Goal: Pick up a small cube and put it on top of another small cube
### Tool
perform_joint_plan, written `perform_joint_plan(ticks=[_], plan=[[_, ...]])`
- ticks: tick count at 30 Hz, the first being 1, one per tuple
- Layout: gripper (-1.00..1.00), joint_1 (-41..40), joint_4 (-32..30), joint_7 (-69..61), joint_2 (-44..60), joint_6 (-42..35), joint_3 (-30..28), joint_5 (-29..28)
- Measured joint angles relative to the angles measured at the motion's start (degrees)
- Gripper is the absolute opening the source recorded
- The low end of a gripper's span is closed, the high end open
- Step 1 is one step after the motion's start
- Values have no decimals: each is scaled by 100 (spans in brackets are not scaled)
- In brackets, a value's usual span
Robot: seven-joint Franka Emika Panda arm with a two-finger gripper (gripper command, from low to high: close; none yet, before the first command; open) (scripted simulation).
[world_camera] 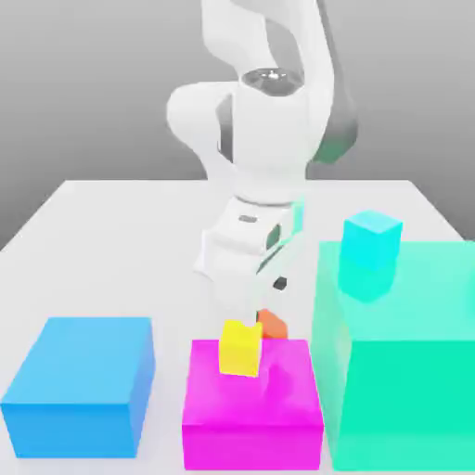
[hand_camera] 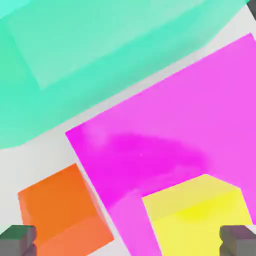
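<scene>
**Open Claw Over Yellow Cube**

A robot's claw [hand_camera: 128,241], spread wide and gripping nothing, hangs above the small yellow cube [hand_camera: 200,225] on the magenta block [hand_camera: 215,115]. The cube lies nearer one fingertip; toward the other, beside the block, sits the small orange-red cube [hand_camera: 60,212].

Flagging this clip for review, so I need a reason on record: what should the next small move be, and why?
Probably shift the open tool sideways to centre it over the yellow cube, before any lowering: that cube appears over the magenta block, off-centre between the fingertips, with the orange-red cube beside the block.
</scene>
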Motion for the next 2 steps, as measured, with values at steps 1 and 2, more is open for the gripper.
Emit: perform_joint_plan(ticks=[1, 2], plan=[[100, -5, 50, 3, -175, -224, 8, -3], [100, -10, 102, 8, -358, -459, 14, -9]])
